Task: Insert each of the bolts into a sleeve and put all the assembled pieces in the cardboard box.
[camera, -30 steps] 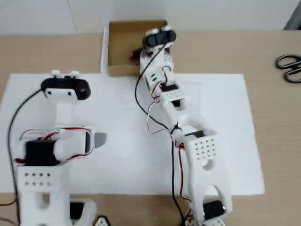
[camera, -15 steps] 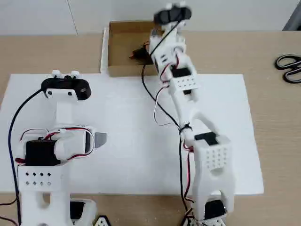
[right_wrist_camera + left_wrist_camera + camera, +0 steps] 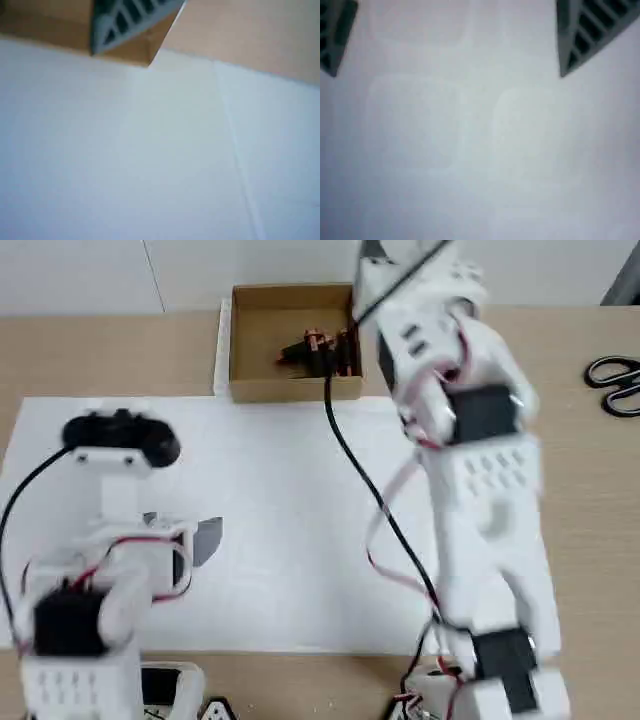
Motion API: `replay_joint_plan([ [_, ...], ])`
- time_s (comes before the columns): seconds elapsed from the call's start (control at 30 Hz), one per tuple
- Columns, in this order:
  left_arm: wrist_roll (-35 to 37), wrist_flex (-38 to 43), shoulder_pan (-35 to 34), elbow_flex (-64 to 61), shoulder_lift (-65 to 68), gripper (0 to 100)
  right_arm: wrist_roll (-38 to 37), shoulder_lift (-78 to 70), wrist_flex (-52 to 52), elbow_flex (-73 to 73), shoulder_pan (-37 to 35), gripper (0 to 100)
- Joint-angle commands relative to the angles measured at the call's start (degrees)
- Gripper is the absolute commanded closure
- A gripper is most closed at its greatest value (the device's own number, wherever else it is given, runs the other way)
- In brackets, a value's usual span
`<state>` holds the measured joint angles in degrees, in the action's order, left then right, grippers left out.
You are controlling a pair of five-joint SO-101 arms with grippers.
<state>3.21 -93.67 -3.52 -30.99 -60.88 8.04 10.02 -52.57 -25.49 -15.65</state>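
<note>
The cardboard box [image 3: 252,335] stands at the table's far edge, just beyond the white sheet. Inside it lie dark, copper-toned assembled pieces [image 3: 322,350], bunched toward its right wall. My right arm [image 3: 470,440] is lifted high to the right of the box. A grey part of my right gripper [image 3: 132,17] hangs over one corner of the box [image 3: 142,52]. My left gripper [image 3: 455,35] is open over bare white paper at the left of the sheet, with nothing between its grey fingers [image 3: 205,538].
A large white paper sheet [image 3: 300,540] covers most of the wooden table [image 3: 580,480]. Scissors [image 3: 615,385] lie at the far right edge. A white flap [image 3: 222,340] sticks out on the box's left side.
My right arm has drawn back from the box and risen toward the high camera, uncovering the pieces inside. My left arm has shifted slightly toward the front.
</note>
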Motion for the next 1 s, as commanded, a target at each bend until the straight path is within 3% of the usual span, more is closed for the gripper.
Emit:
replay_joint_plan([
  [0.0, -0.18, 0.88, -0.18, 1.36, -8.44, 73, -0.35, 12.44, -12.53, -2.55, -0.48, 79.9],
  [0.33, -0.18, 11.08, -0.18, -19.74, -31.91, 73, -0.26, 31.08, -42.51, -2.37, -0.22, 79.9],
  [0.5, -0.18, 17.05, -0.18, -29.58, -44.04, 73, -0.35, 39.69, -42.95, 6.77, -0.31, 80.0],
  [0.73, -0.18, 19.87, -0.18, -31.08, -43.08, 73, -0.44, 59.47, -42.42, 27.34, -0.22, 79.9],
  [0.97, -0.18, 28.31, -0.18, -34.07, -43.25, 73, -0.53, 84.26, -34.24, 55.03, -0.13, 79.9],
])
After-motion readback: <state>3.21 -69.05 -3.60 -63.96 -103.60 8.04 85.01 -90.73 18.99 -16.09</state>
